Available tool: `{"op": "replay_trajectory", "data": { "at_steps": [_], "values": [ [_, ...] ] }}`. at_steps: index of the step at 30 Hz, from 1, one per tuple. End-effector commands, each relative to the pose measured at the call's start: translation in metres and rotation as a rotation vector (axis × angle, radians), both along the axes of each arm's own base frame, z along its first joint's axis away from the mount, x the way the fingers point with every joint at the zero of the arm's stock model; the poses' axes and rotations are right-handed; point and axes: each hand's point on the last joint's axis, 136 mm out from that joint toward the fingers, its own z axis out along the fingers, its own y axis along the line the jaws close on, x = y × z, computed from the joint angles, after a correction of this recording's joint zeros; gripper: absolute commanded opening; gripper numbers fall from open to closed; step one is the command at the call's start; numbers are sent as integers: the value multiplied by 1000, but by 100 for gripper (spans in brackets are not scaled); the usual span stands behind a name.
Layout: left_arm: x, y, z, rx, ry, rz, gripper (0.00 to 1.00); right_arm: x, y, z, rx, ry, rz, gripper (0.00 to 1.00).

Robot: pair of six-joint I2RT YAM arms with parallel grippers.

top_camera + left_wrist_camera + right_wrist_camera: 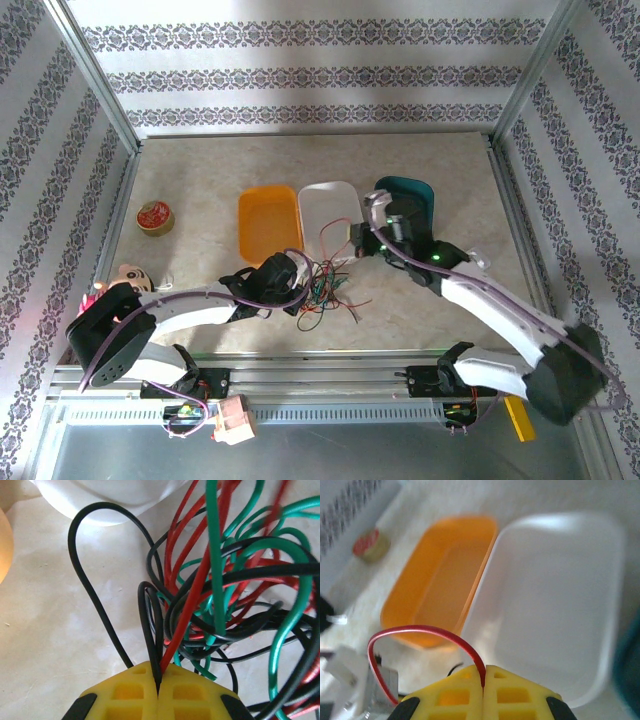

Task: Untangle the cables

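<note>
Cables (322,290) lie tangled at the white tray's (330,205) near edge. Left gripper (159,682) pinches black and red strands together, and right gripper (484,677) pinches one red strand. The wrist views show each pinch; the top view shows the whole heap.

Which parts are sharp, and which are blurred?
Left wrist: the tangle of thin red, black and green cables is sharp, softer at the upper right. Right wrist: the thin red cable loop is crisp; the orange plastic tray and white plastic tray are blurred.

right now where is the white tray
In the top view the white tray sits mid-table between the orange tray and the teal tray, just beyond the cables.
</note>
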Motion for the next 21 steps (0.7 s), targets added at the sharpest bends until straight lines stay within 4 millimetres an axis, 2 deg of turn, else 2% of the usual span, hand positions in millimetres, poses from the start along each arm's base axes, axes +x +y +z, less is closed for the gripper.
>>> {"op": "replay_trajectory", "data": {
  "at_steps": [1,8,11,17,21],
  "values": [
    [-8,9,-17,59,28,18,0,14,-40,55,61,-136,-177,0],
    [-6,15,-27,97,33,40,0,10,-123,127,130,-321,-442,0],
    [-6,18,-30,112,36,49,0,9,-149,149,156,-367,-513,0],
    [-3,23,-32,132,26,77,0,17,-180,175,177,-419,-582,0],
    [-2,31,-37,164,23,105,0,23,-190,195,185,-457,-601,0]
  ]
}}
